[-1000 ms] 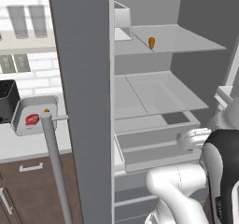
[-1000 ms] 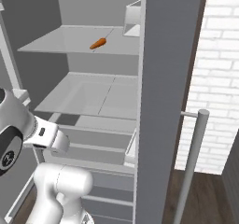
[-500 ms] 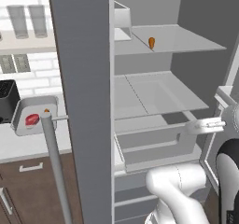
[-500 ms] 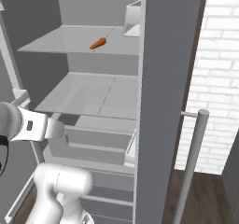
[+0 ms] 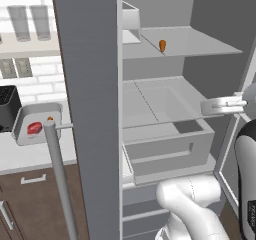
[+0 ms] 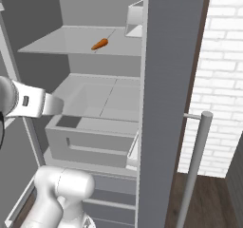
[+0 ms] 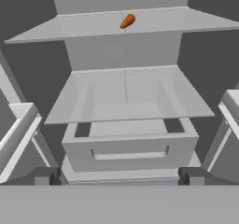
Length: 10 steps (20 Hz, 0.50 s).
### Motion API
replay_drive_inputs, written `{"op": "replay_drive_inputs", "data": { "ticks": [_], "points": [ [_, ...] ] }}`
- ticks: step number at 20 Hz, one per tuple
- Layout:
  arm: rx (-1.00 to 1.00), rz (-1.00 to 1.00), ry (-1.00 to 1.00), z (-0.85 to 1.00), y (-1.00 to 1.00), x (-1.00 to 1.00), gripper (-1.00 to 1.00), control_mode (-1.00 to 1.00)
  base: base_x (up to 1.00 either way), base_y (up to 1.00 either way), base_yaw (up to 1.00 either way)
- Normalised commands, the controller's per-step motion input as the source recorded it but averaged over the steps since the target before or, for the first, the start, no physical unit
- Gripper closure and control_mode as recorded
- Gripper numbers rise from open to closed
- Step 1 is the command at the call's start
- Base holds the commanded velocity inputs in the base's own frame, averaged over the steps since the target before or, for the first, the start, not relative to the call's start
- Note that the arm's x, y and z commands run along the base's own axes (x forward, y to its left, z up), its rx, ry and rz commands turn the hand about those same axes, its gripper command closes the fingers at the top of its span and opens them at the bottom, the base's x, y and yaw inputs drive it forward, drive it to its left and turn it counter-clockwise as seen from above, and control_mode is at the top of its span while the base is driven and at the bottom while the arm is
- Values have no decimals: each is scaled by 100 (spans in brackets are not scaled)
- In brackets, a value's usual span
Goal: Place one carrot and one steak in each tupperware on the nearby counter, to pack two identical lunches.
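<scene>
One carrot (image 5: 162,45) (image 6: 99,44) (image 7: 127,21) lies on the top shelf (image 5: 200,44) of the open fridge. My gripper (image 5: 206,107) (image 6: 59,106) (image 7: 119,178) hangs open and empty at the fridge's right side, level with the middle shelf. It points inward, well below and in front of that carrot. On the pale counter (image 5: 30,154) to the left sits a light-grey tupperware (image 5: 22,120). In it lie a red steak (image 5: 34,128) and a small orange carrot (image 5: 49,118).
The open fridge door (image 5: 95,109) (image 6: 171,80) stands between the fridge interior and the counter, its bar handle (image 5: 60,179) in front of the tupperware. A pulled-out grey drawer (image 5: 165,149) (image 7: 128,148) sits under the middle shelf. A black toaster (image 5: 7,101) stands left of the tupperware.
The hand has risen from drawer height to the level of the middle shelf, and its jaws have stayed open. The carrot on the shelf has not moved.
</scene>
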Motion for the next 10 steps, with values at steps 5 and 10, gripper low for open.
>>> {"op": "replay_drive_inputs", "data": {
  "ticks": [5, 10],
  "points": [
    [4, 0, -1, 46, 0, 11, -100, -100, 0, 0, 0],
    [4, 0, 0, 7, 0, 48, -100, -100, 0, 0, 0]
  ]
}}
